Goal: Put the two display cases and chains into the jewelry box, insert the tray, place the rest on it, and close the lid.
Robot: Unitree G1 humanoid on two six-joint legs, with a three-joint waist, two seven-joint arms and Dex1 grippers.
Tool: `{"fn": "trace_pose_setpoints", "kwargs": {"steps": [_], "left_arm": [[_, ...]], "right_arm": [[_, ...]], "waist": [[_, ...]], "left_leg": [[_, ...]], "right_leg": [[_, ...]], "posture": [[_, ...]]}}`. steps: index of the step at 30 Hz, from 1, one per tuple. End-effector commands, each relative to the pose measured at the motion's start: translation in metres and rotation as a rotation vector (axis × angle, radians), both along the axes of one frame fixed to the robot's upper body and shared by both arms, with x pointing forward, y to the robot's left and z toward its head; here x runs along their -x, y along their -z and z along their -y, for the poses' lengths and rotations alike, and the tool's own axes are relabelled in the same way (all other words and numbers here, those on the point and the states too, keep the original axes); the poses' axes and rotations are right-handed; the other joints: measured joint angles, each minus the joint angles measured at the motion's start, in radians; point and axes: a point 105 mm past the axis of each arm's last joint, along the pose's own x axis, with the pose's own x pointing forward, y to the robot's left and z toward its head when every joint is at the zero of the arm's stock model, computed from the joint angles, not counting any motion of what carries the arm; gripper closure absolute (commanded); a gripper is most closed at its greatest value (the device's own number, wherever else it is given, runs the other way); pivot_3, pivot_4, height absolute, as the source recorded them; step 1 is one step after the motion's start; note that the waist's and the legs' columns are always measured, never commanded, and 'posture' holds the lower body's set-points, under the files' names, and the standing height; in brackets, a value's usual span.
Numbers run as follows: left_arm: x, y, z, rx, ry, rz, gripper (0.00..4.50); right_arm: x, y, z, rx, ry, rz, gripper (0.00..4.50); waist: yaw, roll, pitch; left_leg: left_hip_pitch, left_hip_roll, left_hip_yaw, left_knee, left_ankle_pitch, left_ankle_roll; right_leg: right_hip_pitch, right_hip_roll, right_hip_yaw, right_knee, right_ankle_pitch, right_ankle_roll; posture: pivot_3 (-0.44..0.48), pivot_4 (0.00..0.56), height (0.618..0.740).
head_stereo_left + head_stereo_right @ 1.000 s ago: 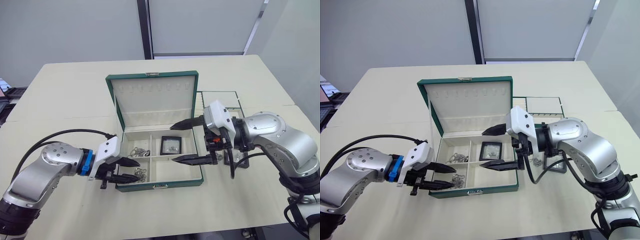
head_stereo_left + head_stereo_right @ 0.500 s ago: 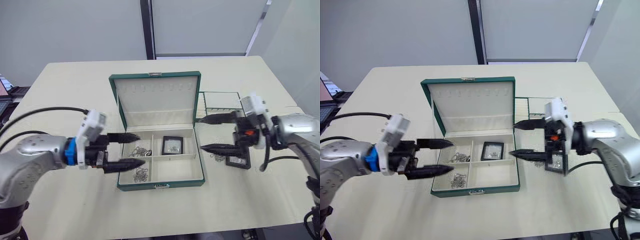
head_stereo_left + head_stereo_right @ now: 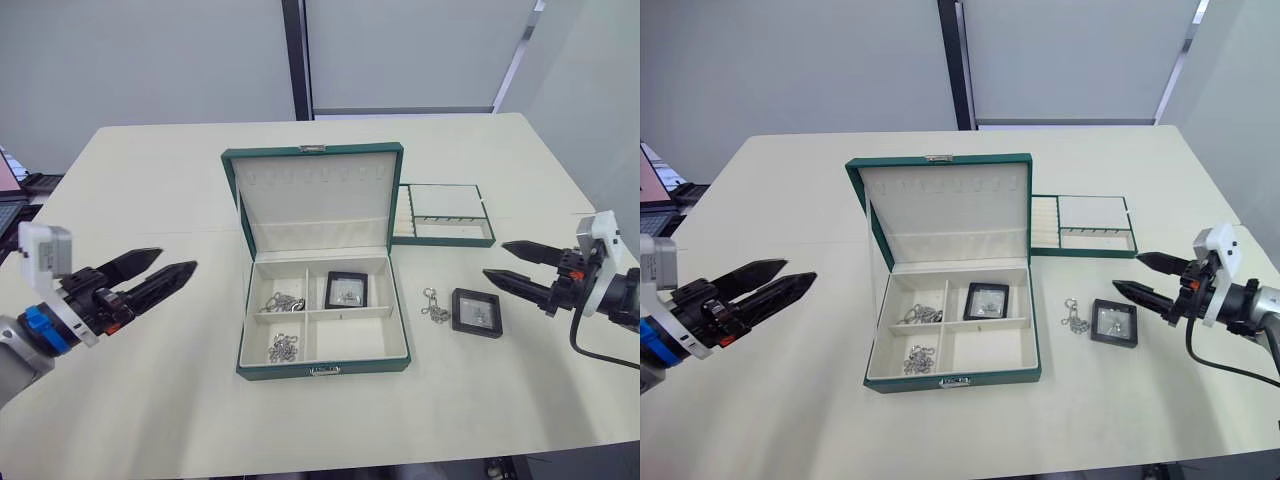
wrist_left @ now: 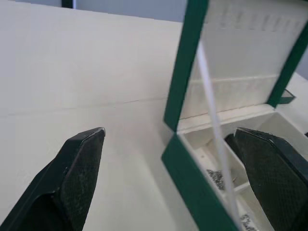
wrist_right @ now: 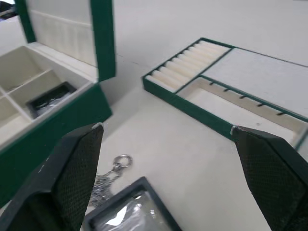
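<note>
The dark green jewelry box (image 3: 322, 370) stands in the middle of the table with its lid (image 3: 315, 200) upright. One display case (image 3: 346, 290) lies in the back right compartment. Two chains (image 3: 282, 302) (image 3: 284, 348) lie in the left compartments. A second display case (image 3: 477, 312) lies on the table right of the box, with a chain (image 3: 434, 306) beside it. The tray (image 3: 443, 214) sits behind them. My left gripper (image 3: 177, 259) hovers open well left of the box. My right gripper (image 3: 494, 258) is open, just right of the outer case.
The table's right edge runs close behind my right arm. A dark object (image 3: 8, 190) sits off the table's left edge. Bare tabletop lies left of the box and in front of it.
Both arms have drawn back from the box, the left one far to the left, the right one to the right past the outer case. Both grippers stay open.
</note>
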Motion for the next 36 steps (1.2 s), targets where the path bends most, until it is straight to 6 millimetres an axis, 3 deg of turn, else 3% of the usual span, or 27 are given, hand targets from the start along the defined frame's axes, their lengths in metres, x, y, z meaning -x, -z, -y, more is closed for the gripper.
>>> {"fn": "trace_pose_setpoints", "kwargs": {"steps": [1,6,11,16,22,36], "left_arm": [[-0.001,0.005,-0.033,-0.074,-0.242,0.068,0.03],[-0.003,0.014,-0.064,-0.116,-0.48,0.109,0.03],[-0.007,0.038,-0.084,-0.152,-0.676,0.099,0.03],[-0.01,0.055,-0.086,-0.151,-0.769,0.1,0.03],[-0.012,0.061,-0.091,-0.145,-0.854,0.118,0.03],[-0.019,0.064,-0.089,-0.14,-0.87,0.138,0.03]], "right_arm": [[-0.01,-0.005,0.019,-0.008,0.13,0.104,0.0],[-0.017,0.005,0.03,-0.023,0.236,0.144,0.0],[-0.025,0.012,0.042,-0.024,0.386,0.214,0.0],[-0.027,0.021,0.055,-0.019,0.541,0.277,0.0],[-0.028,0.03,0.065,-0.037,0.678,0.327,0.0],[-0.03,0.034,0.066,-0.054,0.694,0.338,0.0]], "waist": [[0.003,0.0,0.0],[0.008,-0.001,-0.001],[0.019,-0.001,-0.002],[0.022,-0.001,-0.002],[0.023,-0.001,-0.002],[0.022,-0.001,-0.002]], "left_leg": [[0.0,0.0,0.0,0.0,0.0,0.0],[0.0,0.0,0.001,0.001,0.0,0.0],[-0.001,-0.001,0.002,0.004,0.0,0.0],[-0.002,0.0,0.002,0.009,0.0,0.0],[-0.002,-0.001,0.002,0.01,0.0,0.0],[-0.002,-0.001,0.002,0.01,0.0,0.0]], "right_leg": [[0.0,0.0,0.0,0.0,0.0,0.0],[0.0,0.0,0.0,0.0,0.0,0.0],[0.001,-0.001,0.0,0.0,0.001,0.001],[0.002,-0.001,-0.001,0.001,0.001,0.002],[0.002,-0.001,0.0,0.001,0.001,0.002],[0.003,-0.001,0.0,0.002,0.001,0.002]], "posture": [[0.0,0.15,0.74],[0.0,0.15,0.74],[0.0,0.15,0.74],[0.0,0.15,0.74],[0.0,0.15,0.74],[0.0,0.15,0.74]]}}
